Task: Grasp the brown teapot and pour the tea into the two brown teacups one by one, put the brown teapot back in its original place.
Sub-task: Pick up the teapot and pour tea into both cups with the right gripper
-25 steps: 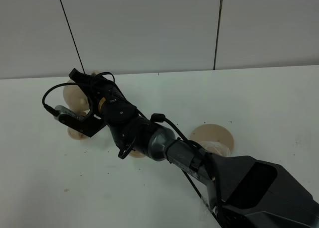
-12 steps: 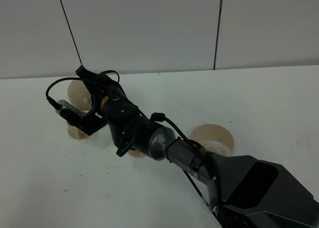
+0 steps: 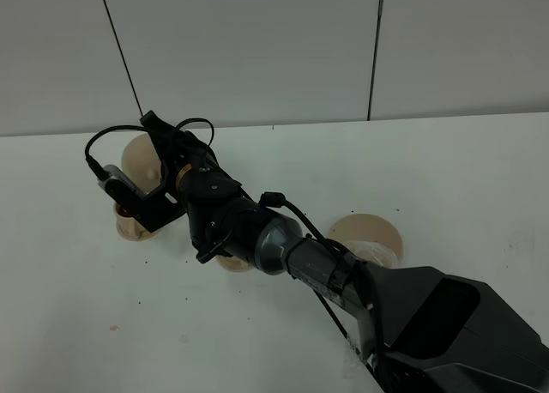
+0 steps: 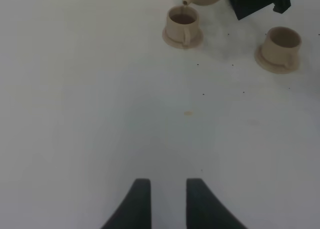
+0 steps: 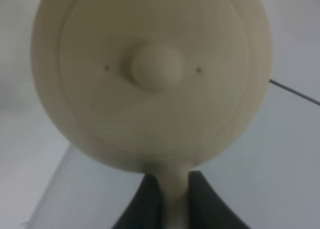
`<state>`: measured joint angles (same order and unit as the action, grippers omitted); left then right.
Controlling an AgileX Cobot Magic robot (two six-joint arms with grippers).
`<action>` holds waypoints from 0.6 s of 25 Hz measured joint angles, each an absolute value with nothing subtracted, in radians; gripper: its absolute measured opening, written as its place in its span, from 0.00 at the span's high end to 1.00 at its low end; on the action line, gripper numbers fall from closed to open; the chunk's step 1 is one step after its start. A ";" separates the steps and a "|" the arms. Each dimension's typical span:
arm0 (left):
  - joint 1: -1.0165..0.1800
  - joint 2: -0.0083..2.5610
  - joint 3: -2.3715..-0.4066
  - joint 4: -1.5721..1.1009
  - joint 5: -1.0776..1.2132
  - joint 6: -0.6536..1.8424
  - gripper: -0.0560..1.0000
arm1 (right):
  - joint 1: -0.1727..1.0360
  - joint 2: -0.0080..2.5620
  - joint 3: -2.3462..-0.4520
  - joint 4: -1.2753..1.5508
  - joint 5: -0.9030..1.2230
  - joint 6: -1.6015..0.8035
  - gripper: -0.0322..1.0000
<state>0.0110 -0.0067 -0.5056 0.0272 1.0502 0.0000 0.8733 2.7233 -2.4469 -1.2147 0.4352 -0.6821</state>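
With the right gripper (image 5: 173, 191) pinching the handle (image 5: 171, 175) of the brown teapot (image 5: 150, 74), tipped just above the tea-dark teacup (image 4: 183, 23), a slipping grip or an overlong pour could flood the table (image 4: 75, 89), while the left gripper (image 4: 164, 199) hangs parted and empty.

One teapot (image 5: 150, 74) — two teacups (image 4: 183, 22) (image 4: 283, 42), two small saucers (image 4: 170, 39) (image 4: 266, 64) — one wide saucer (image 3: 374, 229)
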 joint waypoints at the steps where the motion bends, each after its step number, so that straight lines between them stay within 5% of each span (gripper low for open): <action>1: 0.011 -0.007 -0.506 0.027 1.050 0.000 0.72 | 0.873 2.721 -2.447 -1.204 0.436 -0.683 0.88; 15: 0.011 -0.007 -0.506 0.027 1.050 0.000 0.72 | 0.873 2.655 -2.447 -0.941 0.494 -0.766 0.88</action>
<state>0.0110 -0.0067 -0.5056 0.0272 1.0502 0.0000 0.8732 2.6546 -2.4469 -0.9408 0.4936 -0.7657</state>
